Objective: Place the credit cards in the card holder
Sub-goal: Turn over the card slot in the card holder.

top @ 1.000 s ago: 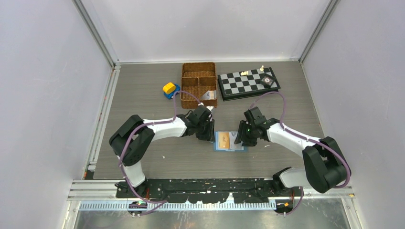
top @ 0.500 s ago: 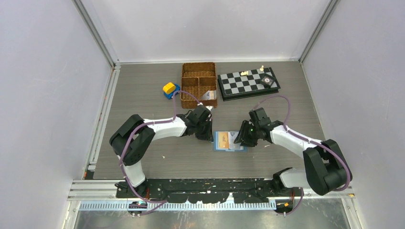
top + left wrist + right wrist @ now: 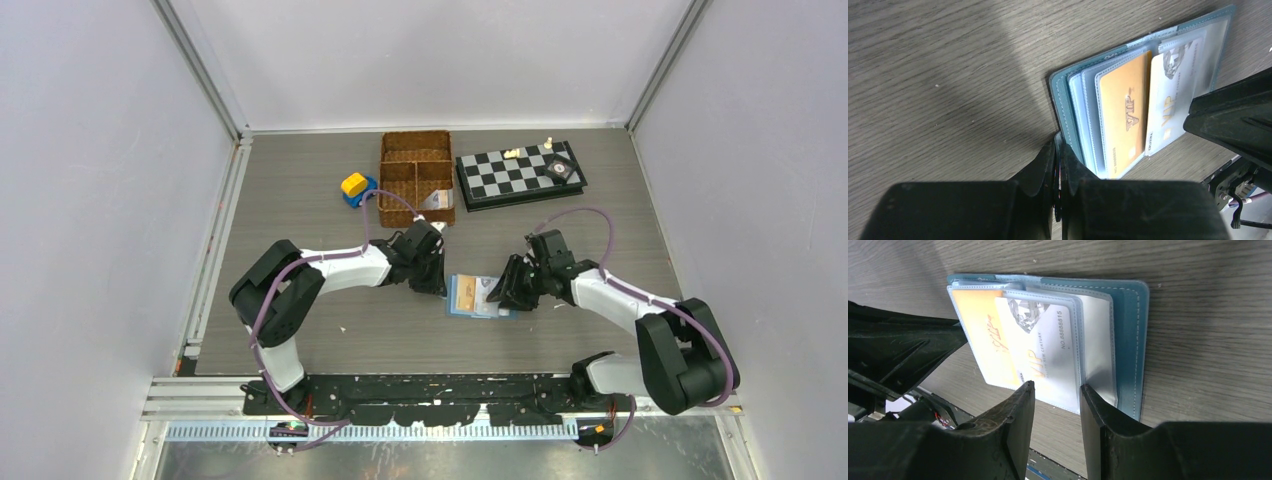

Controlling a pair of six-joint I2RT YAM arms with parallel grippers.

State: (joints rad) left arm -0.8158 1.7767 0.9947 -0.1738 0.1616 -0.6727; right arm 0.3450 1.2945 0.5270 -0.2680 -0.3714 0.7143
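The card holder (image 3: 1130, 340) lies open and flat on the table (image 3: 948, 75), between the two grippers. An orange card (image 3: 1123, 115) sits in one clear pocket. A white card (image 3: 1048, 340) lies partly over it, and it looks to be mostly inside the next pocket.

The cards look thin, light and stiff, and smooth enough to slip. I think the best place to hold or push one is the long edge nearest the right gripper, so it slides in straight. The holder looks soft and light, and its clear pockets look floppy (they may bend or lift when a card rubs on them). So it likely needs holding down at a side edge.

The left gripper (image 3: 1058, 145) has its fingers pressed together, with the tips right at the holder's side edge. I cannot tell if it pinches the cover or only pushes on it. The right gripper (image 3: 1056, 390) is open a little and holds nothing. The white card's near edge shows in the gap between its fingers.

Compared with a second ago, the right arm has pulled out a bit toward its own side, and its wrist leans lower. From above, less orange shows on the holder now and more white. The left arm is in the same spot.
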